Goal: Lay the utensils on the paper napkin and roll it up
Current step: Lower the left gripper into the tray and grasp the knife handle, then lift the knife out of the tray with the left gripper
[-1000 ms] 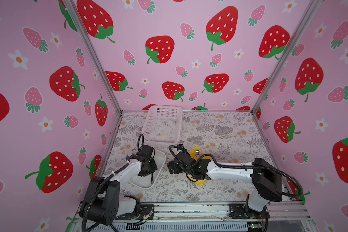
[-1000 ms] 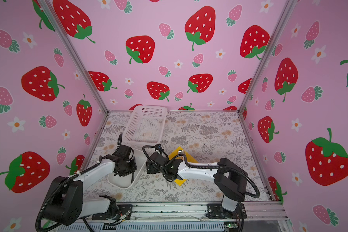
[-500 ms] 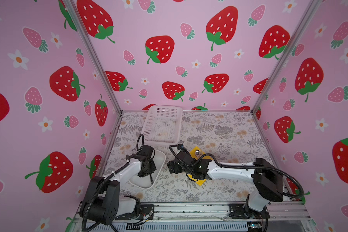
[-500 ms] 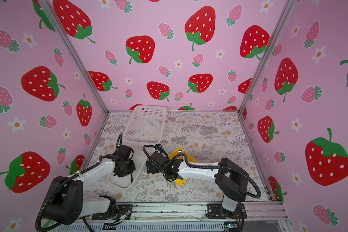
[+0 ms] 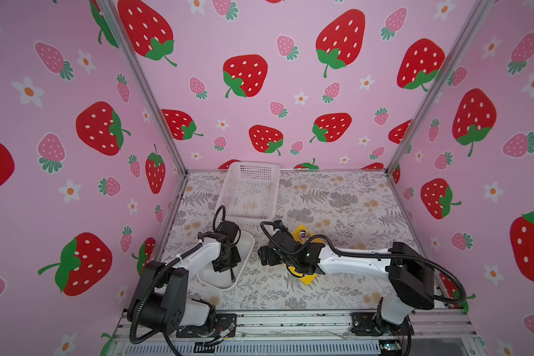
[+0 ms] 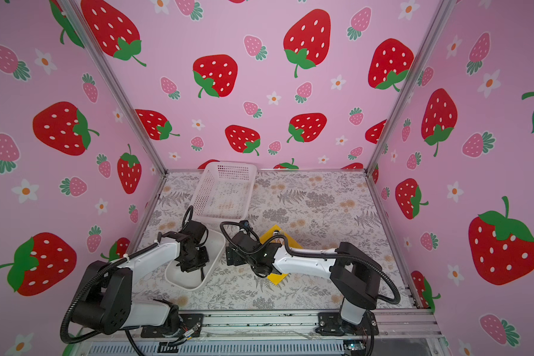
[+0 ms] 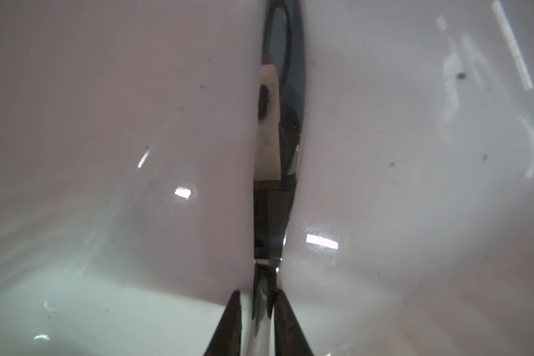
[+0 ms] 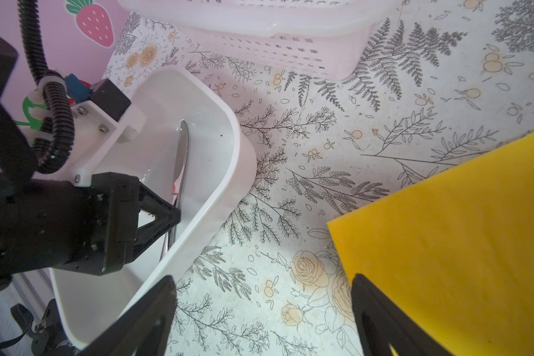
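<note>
Midway, two shiny silver utensils lie on the bright yellow paper napkin [image 8: 460, 231], the left gripper [image 7: 258, 296] straddles a slender serrated metal knife [image 8: 181, 160] in the smooth white tray [image 8: 228, 148], the right gripper [image 8: 262, 280] gapes; rolling remains.

The knife [image 8: 181, 154] was polished metal, mirror-bright with a finely serrated edge, and the tray [image 8: 228, 148] was smooth, glossy white plastic that caught the light. The basket [image 8: 290, 52] was perforated white plastic with a duller sheen, and the paper napkin [image 8: 444, 231] was matt yellow paper with a faint soft grain. The bench [image 8: 321, 129] wore a matt printed covering, and the left end effector [image 7: 258, 320] was matt black plastic.
</note>
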Action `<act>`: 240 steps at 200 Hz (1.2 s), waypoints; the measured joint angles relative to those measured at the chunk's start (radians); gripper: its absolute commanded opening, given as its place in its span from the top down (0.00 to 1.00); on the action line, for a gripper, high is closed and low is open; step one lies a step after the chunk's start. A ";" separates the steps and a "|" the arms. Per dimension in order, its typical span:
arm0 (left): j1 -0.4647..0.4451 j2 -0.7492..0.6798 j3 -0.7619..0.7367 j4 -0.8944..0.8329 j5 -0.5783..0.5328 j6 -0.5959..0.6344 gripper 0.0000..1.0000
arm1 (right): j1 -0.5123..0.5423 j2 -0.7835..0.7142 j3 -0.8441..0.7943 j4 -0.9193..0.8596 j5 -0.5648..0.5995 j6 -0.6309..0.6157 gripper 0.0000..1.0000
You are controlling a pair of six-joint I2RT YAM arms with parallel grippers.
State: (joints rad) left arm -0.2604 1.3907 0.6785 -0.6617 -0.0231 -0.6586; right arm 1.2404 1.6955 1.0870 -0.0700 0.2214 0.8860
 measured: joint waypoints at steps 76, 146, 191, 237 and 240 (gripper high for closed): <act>-0.002 0.033 0.026 -0.015 0.008 0.004 0.84 | -0.004 0.000 0.000 -0.010 -0.001 0.001 0.09; -0.004 0.031 0.026 -0.027 0.010 -0.002 0.82 | -0.006 0.000 0.000 -0.022 0.001 0.003 0.09; -0.011 0.038 0.029 -0.029 0.013 -0.004 0.86 | -0.006 0.000 0.000 -0.023 0.002 0.005 0.09; -0.015 0.036 0.029 -0.029 0.016 0.003 0.98 | -0.007 0.000 0.000 -0.023 0.003 0.005 0.09; -0.015 0.035 0.029 -0.029 0.016 0.004 0.98 | -0.007 0.000 0.000 -0.023 0.002 0.005 0.09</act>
State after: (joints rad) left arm -0.2752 1.4258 0.7078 -0.6907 -0.0067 -0.6548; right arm 1.2331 1.6955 1.0866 -0.0929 0.2237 0.8906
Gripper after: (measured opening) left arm 0.112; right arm 0.908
